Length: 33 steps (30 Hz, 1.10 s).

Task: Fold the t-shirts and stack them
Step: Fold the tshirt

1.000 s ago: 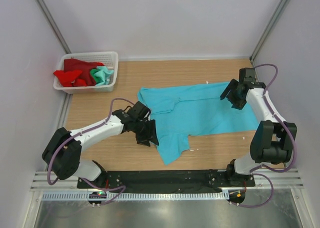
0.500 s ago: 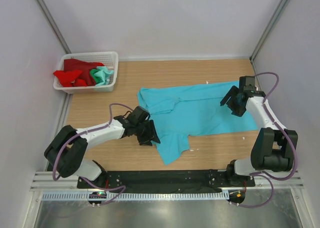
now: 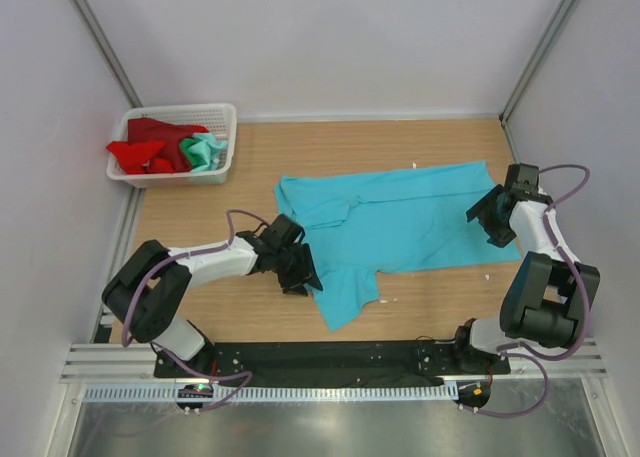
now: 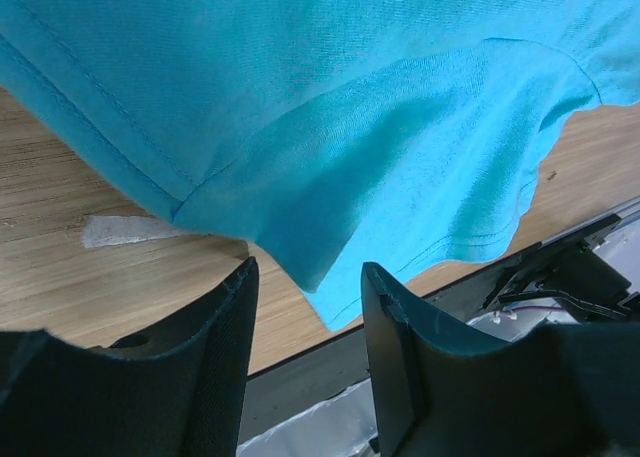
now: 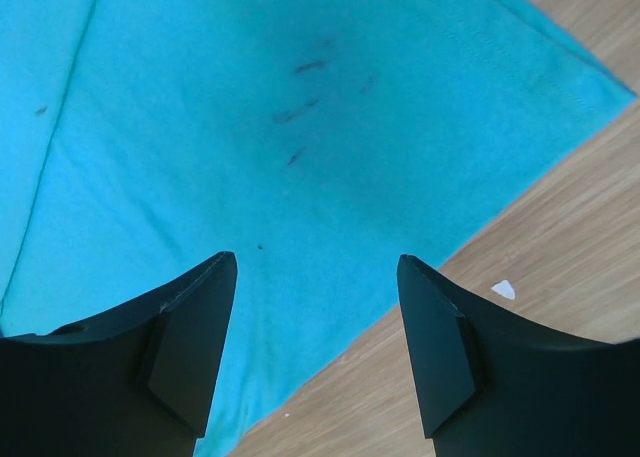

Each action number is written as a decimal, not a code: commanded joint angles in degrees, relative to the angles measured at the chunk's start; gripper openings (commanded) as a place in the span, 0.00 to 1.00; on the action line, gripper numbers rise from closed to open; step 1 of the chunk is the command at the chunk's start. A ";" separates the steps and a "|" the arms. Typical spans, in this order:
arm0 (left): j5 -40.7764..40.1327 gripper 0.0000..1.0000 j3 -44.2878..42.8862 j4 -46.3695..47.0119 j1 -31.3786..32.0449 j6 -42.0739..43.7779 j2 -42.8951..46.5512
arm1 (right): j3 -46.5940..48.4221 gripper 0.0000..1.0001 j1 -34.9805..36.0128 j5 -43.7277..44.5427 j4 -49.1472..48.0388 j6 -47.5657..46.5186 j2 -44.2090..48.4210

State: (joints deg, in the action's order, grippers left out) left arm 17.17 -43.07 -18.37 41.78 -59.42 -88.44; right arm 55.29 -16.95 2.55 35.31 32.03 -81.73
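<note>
— Since a second ago the right hand [image 3: 497, 217] has slid outward, from over the upper right part of the turquoise t-shirt [image 3: 400, 227] to its right edge. The left arm [image 3: 215, 260] has folded lower, closer to its base.
— And the left hand [image 3: 300, 272]?
— Nearest of all, low over the surface [image 3: 300, 157] at the shirt's left side. Its fingers [image 4: 215, 357] stand moderately apart. A hemmed corner of the sleeve lies just past the tips, in line with the gap and not pinched.
— How does the shirt lie?
— Spread out mid-surface, with one sleeve reaching toward the arm bases.
— The right hand, then?
— Fingers wide, over the cloth by its right edge. Turquoise fills most of that wrist view, with bare wood beside it. It holds nothing.
— Farther back?
— A white mesh basket [image 3: 228, 117] sits at the far left corner, well apart from both hands. A red t-shirt [image 3: 150, 149] and a mint green t-shirt [image 3: 207, 152] lie crumpled inside, touching each other.
</note>
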 commanded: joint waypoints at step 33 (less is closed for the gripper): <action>1.99 0.00 -9.58 -8.35 0.14 8.53 -0.77 | -3.70 0.52 -14.43 7.03 -10.08 1.28 -8.44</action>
State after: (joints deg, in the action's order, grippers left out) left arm 18.11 -50.46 -24.60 41.87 -52.82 -92.12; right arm 49.41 -31.07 8.43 27.70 33.43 -89.93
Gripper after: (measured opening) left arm 0.006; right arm 0.521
